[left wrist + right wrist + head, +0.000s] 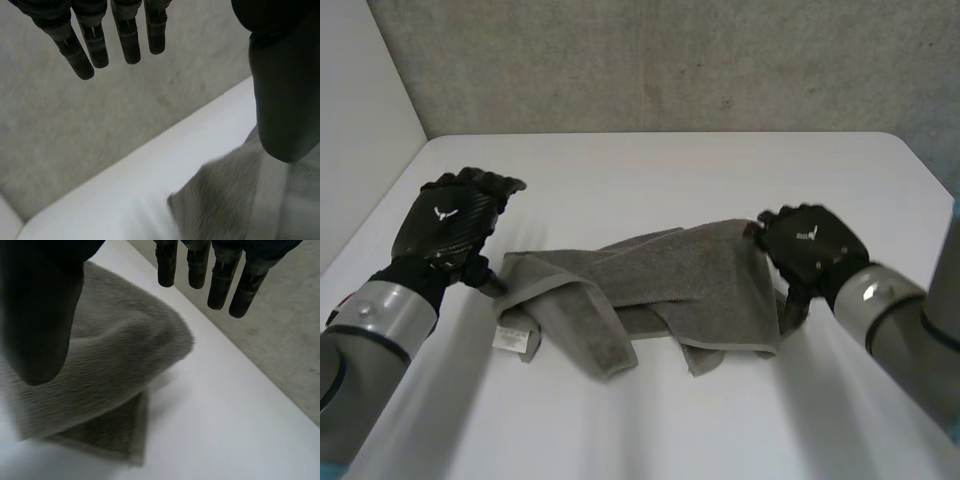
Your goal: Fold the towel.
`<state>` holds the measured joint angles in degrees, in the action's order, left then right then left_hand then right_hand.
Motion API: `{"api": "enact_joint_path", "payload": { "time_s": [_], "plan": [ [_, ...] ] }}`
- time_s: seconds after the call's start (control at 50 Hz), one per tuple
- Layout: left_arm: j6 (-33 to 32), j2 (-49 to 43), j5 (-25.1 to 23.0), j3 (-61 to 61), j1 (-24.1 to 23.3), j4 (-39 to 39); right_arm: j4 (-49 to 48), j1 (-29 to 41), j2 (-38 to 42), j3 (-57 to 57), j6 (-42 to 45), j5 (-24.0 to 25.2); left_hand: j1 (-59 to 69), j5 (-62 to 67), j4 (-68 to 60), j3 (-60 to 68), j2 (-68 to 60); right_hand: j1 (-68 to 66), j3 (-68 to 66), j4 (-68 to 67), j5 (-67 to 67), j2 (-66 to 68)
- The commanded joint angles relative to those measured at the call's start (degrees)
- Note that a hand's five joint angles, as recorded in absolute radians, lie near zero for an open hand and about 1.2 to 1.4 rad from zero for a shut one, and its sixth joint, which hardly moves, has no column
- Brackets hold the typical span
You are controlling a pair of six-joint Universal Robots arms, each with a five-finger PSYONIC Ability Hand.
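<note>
Grey towel [660, 285] lies rumpled mid-frame on my white table [670, 170] | left hand [445, 225] at its left end, fingers slack | right hand [815, 245] at right edge, fingers slack

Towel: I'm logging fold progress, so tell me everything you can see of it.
The towel is grey terry cloth with stitched hems, lying crumpled and partly doubled over itself on the white table, not neatly folded. A white label shows at its near left corner. The left hand, fingers straight, is at its left end; the right hand, also open, is at its right edge.
</note>
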<state>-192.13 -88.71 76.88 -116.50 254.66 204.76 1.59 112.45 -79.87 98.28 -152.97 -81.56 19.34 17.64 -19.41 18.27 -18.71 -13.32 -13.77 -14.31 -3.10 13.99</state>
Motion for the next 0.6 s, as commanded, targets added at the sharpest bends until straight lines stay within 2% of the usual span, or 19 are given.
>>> {"api": "enact_joint_path", "payload": {
  "time_s": [0.02, 0.1, 0.14, 0.2, 0.24, 0.26, 0.3, 0.4, 0.5, 0.58, 0.6],
  "plan": [
    [-2.6, 2.1, -7.5, -3.8, -6.3, -0.4, -5.5, 0.2, -3.1, 9.7, -0.1, 0.6, -1.6, -9.9, 1.6, -0.5, 0.9, -0.1, 0.3, 0.9, -0.3, -0.5],
    [-7.0, -0.7, -7.9, -4.0, -9.3, -0.2, -9.8, 0.7, -2.3, 13.2, -1.0, 0.1, -1.0, -9.3, 1.1, 0.0, 0.4, -0.1, 0.3, 0.9, -0.3, -0.5],
    [-13.4, -5.5, -7.8, -3.0, -11.6, -0.4, -11.8, 0.8, -2.0, 14.1, -1.1, 0.0, 0.3, -8.0, -0.2, 1.4, -0.9, -0.1, 0.3, 0.9, -0.3, -0.5],
    [-17.1, -7.5, -7.7, -2.6, -12.6, -0.3, -14.8, 0.9, 0.7, 14.7, -1.1, -0.4, 1.0, -7.3, -0.9, 2.0, -1.6, -0.8, -0.4, 0.2, -1.0, 0.1],
    [-24.0, -11.8, -7.6, -1.1, -14.6, -0.4, -15.7, 1.0, 2.3, 14.7, -1.0, -0.7, 4.7, -3.6, -4.6, 5.7, -5.3, -1.5, -1.0, -0.5, -1.7, 0.8],
    [-24.1, -11.8, -7.6, -1.1, -14.6, -0.4, -16.4, 1.1, 3.6, 14.7, -1.0, -0.9, 4.7, -3.6, -4.6, 5.7, -5.3, -2.0, -1.5, -1.0, -2.2, 1.3],
    [-29.4, -15.8, -6.8, 0.3, -15.9, -0.5, -17.0, 1.1, 4.5, 14.6, -1.0, -1.1, 6.8, -1.5, -6.8, 7.9, -7.5, -2.5, -2.0, -1.5, -2.7, 1.8],
    [-33.6, -20.2, -3.7, 2.4, -16.4, -0.5, -17.8, 1.4, 6.1, 14.2, -0.7, -1.3, 7.2, -1.1, -7.1, 8.3, -7.8, -3.7, -3.2, -2.7, -3.9, 3.0],
    [-34.4, -23.4, -2.6, 4.6, -17.6, -0.5, -18.1, 1.6, 7.8, 13.3, -0.6, -2.1, 8.2, -0.1, -8.1, 9.3, -8.8, -9.0, -8.6, -8.0, -9.2, 8.3],
    [-34.4, -24.4, -2.4, 5.3, -17.9, -0.5, -19.3, 1.6, 8.5, 12.7, -0.6, -2.6, 15.1, 6.8, -15.0, 16.2, -15.7, -14.2, -13.8, -13.2, -14.4, 13.6],
    [-34.4, -24.8, -2.3, 5.8, -17.9, -0.3, -20.0, 1.6, 9.2, 12.3, -0.6, -2.9, 20.6, 12.3, -20.5, 21.7, -21.2, -16.6, -16.1, -15.6, -16.8, 15.9]
  ]
}}
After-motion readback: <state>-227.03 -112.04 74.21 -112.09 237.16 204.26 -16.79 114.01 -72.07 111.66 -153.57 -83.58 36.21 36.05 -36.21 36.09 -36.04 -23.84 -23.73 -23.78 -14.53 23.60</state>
